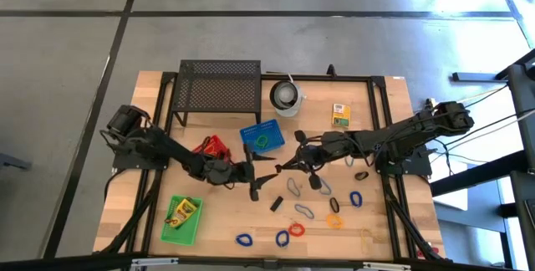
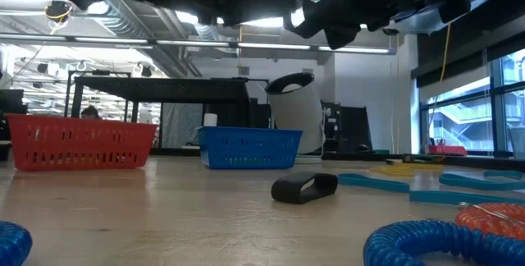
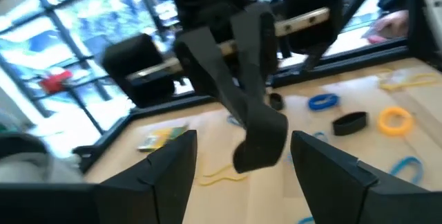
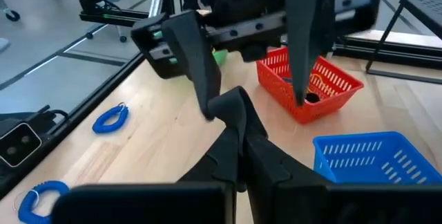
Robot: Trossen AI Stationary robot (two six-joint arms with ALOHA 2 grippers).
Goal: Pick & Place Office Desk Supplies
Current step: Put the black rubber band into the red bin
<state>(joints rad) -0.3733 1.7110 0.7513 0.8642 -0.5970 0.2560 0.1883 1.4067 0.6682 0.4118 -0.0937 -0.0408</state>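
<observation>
My right gripper point(image 1: 281, 168) point(image 4: 237, 117) hangs above the table's middle, shut on a small black band point(image 4: 231, 105) point(image 3: 258, 146). My left gripper point(image 1: 259, 179) point(image 3: 242, 172) faces it, open, one finger on either side of the band. Whether a left finger touches the band I cannot tell. Several loops lie flat on the near right of the table: blue point(image 1: 243, 239), red point(image 1: 297, 230), orange point(image 1: 334, 220), grey point(image 1: 303, 211) and black point(image 1: 361, 175). Another black band point(image 1: 276, 202) point(image 2: 303, 187) lies on the table. One yellow-and-green box point(image 1: 340, 115) lies at the far right, another point(image 1: 184, 211) in the green basket. My right gripper pinches the black band point(image 4: 231, 105) between its two shut fingers, at their free ends. The fingers come nearly level from the table's right side. The band is lifted clear of the table, between my left gripper's open fingers point(image 4: 195, 58).
A green basket point(image 1: 170, 229) stands near left, a red basket point(image 1: 219, 141) and a blue basket point(image 1: 251, 129) behind the grippers. The black mesh stand point(image 1: 219, 85) and white cup point(image 1: 286, 97) are at the far edge. Bare wood lies between the green basket and the loops.
</observation>
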